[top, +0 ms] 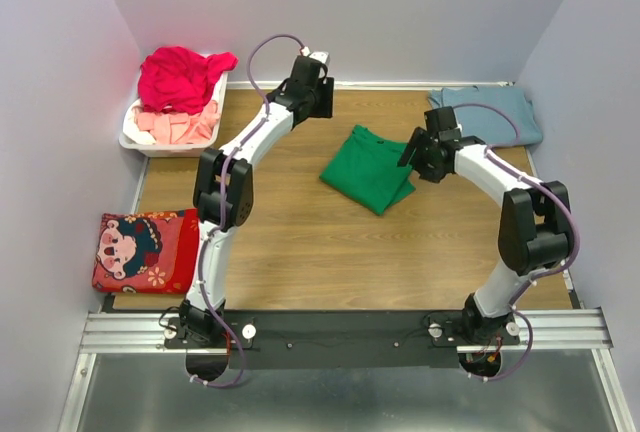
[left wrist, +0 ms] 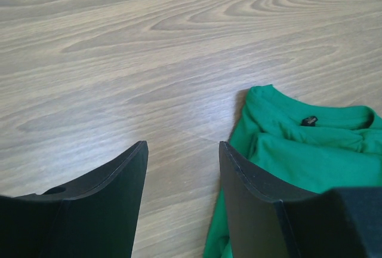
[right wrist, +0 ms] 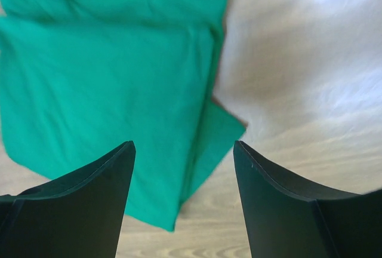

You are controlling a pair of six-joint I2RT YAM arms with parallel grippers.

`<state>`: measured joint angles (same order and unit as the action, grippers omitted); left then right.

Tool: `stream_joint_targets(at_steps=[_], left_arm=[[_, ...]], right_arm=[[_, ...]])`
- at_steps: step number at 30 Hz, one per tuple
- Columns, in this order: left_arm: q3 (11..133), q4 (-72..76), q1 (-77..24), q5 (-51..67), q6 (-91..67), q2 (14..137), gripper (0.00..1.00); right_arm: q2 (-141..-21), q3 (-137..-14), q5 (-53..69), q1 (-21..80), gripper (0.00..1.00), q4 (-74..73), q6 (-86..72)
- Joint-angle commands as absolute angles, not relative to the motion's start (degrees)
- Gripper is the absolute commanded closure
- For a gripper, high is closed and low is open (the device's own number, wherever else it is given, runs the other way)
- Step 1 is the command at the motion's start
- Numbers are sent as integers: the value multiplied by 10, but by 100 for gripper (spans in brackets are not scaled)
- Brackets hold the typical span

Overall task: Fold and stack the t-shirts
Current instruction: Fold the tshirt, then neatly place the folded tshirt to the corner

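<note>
Hovering over green t-shirt (top: pixel 365 169) (folded) edge | right gripper (right wrist: pixel 184 146) spread wide | left gripper (left wrist: pixel 182 144) beside it, part open

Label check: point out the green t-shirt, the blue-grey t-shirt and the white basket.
green t-shirt (top: pixel 365 170), top view, middle of folded body
blue-grey t-shirt (top: pixel 495 95), top view, far part of folded body
white basket (top: pixel 150 147), top view, near wall

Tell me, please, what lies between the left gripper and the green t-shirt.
Nothing but bare wooden table: the left wrist view shows the open left gripper over plain wood, with the green t-shirt close beside it.
</note>
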<state>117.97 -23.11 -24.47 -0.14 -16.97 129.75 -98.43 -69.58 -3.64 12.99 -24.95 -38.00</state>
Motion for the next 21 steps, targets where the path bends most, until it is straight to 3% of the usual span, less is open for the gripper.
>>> stream_joint_targets(at_steps=[1, 21], left_arm=[[1167, -247, -231, -26, -163, 1256, 40], [1129, -237, -178, -7, -161, 1221, 40]], right_arm=[[-969, -638, 32, 127, 25, -214, -417], [-1085, -627, 68, 127, 26, -137, -425]])
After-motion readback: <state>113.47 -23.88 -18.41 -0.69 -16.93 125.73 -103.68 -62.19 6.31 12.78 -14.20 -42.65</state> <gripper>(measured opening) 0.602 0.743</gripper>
